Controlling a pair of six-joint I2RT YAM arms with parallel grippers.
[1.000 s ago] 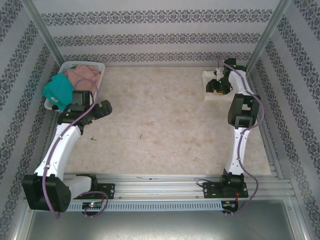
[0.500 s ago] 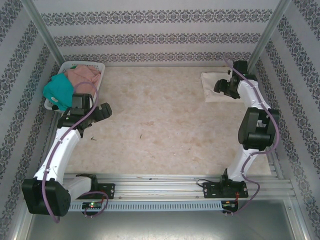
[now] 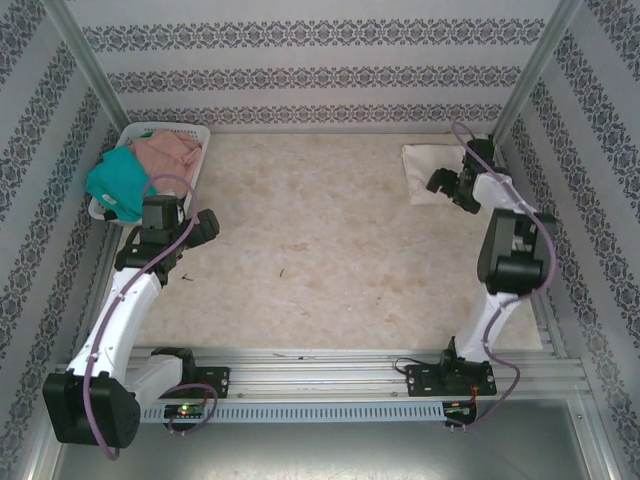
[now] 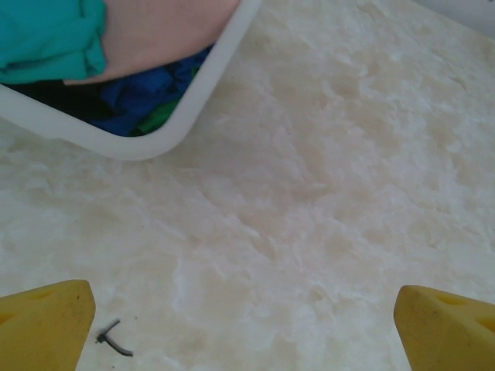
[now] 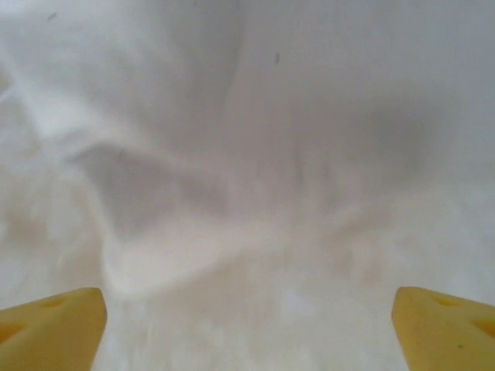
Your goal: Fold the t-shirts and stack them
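Note:
A folded cream t-shirt (image 3: 425, 165) lies flat at the table's far right corner; from the right wrist its pale cloth (image 5: 255, 116) sits just ahead of the fingers. My right gripper (image 3: 447, 187) hovers over its near edge, open, its yellow fingertips (image 5: 54, 328) wide apart with nothing between them. A teal t-shirt (image 3: 112, 180) and a dusty-pink t-shirt (image 3: 168, 152) are heaped in the white basket (image 3: 190, 131) at the far left. My left gripper (image 3: 196, 226) is open just right of the basket's near corner, over bare table. In the left wrist view the basket's rim (image 4: 193, 108), the teal t-shirt (image 4: 46, 39) and the pink t-shirt (image 4: 166, 31) appear.
Blue and green cloth (image 4: 143, 97) lies deeper in the basket. Small dark specks (image 3: 284, 270) and a bent scrap (image 4: 112, 340) lie on the cream table top. Patterned walls and metal posts (image 3: 85, 55) close in the sides. A rail (image 3: 320, 365) runs along the near edge.
My right gripper has opened and drawn back toward the near side off the cream t-shirt, which now lies flat. The left arm has shifted slightly nearer and stays open.

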